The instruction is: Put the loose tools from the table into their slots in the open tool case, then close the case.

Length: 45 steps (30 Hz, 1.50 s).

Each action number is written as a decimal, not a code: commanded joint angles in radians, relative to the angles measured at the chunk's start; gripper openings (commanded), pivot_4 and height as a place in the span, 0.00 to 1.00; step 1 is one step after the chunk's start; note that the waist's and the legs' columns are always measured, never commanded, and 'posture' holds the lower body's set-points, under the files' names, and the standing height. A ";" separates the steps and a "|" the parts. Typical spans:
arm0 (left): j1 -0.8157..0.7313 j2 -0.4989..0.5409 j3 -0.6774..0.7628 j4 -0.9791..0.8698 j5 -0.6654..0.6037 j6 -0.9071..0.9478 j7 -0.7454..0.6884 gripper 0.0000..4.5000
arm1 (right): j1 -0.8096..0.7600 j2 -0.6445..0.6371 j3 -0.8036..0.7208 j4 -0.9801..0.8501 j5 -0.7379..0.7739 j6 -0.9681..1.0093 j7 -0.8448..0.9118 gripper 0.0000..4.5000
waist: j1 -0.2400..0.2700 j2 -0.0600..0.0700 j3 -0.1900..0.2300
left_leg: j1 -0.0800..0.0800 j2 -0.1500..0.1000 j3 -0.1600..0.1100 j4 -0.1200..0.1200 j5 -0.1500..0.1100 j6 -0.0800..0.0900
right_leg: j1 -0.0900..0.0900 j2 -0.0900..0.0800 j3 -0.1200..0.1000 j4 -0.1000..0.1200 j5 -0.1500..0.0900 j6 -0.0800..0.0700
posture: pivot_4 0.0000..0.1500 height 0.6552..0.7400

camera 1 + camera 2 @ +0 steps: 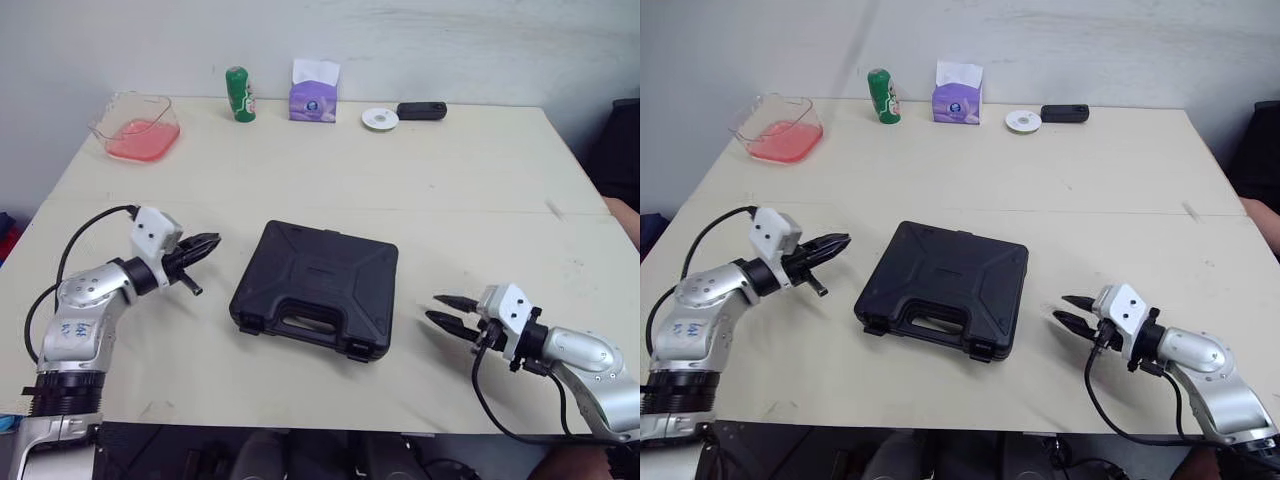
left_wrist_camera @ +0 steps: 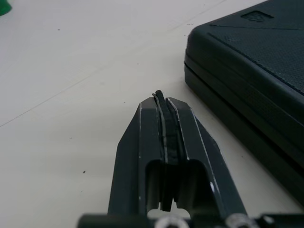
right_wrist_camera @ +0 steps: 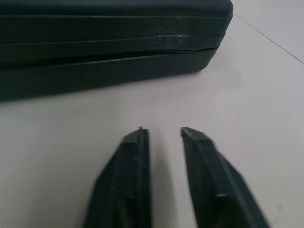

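Note:
The black tool case (image 1: 318, 285) lies flat in the middle of the table (image 1: 450, 190) with its lid down and its handle toward me. My left gripper (image 1: 212, 242) is shut, hovering just left of the case and pointing at its left side. In the left wrist view the pressed-together fingers (image 2: 161, 142) hold nothing, and the case edge (image 2: 256, 71) is close by. My right gripper (image 1: 437, 308) stands open to the right of the case's front corner, a short gap away. In the right wrist view its fingers (image 3: 126, 175) point at the case's side wall (image 3: 109, 38).
Along the far edge stand a clear container with pink liquid (image 1: 137, 127), a green can (image 1: 239, 94), a purple tissue box (image 1: 313, 92), a white disc (image 1: 380, 118) and a small black device (image 1: 421, 110). Bare tabletop surrounds the case.

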 commanded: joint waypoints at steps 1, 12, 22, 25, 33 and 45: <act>-0.022 -0.006 -0.048 0.003 0.031 -0.004 -0.031 0.00 | -0.016 0.007 -0.008 -0.062 -0.004 0.065 0.013 0.02 | 0.000 0.000 0.000 | 0.000 0.000 0.000 0.000 0.000 0.000 | 0.000 0.000 0.000 0.000 0.000 0.000 | 1.00 1.00; -0.019 -0.045 -0.132 0.032 0.079 0.024 -0.055 0.00 | -0.136 0.082 0.077 -0.031 -0.135 0.132 0.013 0.02 | -0.001 0.000 0.000 | -0.001 0.000 0.000 -0.001 0.000 0.000 | -0.001 0.000 0.000 -0.001 0.000 0.000 | 1.00 1.00; 0.043 -0.052 -0.145 -0.056 0.020 0.049 -0.197 0.00 | -0.228 0.135 0.123 0.002 -0.192 0.134 0.056 0.02 | 0.001 0.000 0.000 | -0.003 -0.001 0.000 0.000 0.000 -0.001 | -0.002 -0.001 0.000 -0.002 0.000 0.000 | 1.00 1.00; 0.095 -0.045 -0.152 -0.115 0.008 0.034 -0.242 0.00 | -0.263 0.140 0.132 0.028 -0.206 0.108 0.092 0.02 | -0.001 0.000 0.000 | -0.003 -0.001 0.000 -0.001 0.000 -0.001 | -0.002 -0.001 0.000 -0.003 0.000 0.000 | 1.00 1.00; 0.230 -0.036 -0.158 -0.285 -0.007 0.038 -0.279 0.00 | -0.391 0.159 0.154 0.194 -0.240 -0.022 0.222 0.02 | -0.003 0.001 0.001 | -0.005 -0.001 0.000 -0.001 -0.001 0.000 | -0.005 -0.001 0.000 -0.003 0.000 0.000 | 1.00 1.00; 0.405 -0.057 -0.146 -0.503 -0.011 -0.002 -0.248 0.00 | -0.618 0.192 0.145 0.583 -0.332 -0.209 0.274 0.02 | -0.007 0.004 0.002 | -0.006 -0.001 0.002 -0.002 -0.001 0.000 | -0.007 -0.001 0.002 -0.002 0.000 0.000 | 1.00 1.00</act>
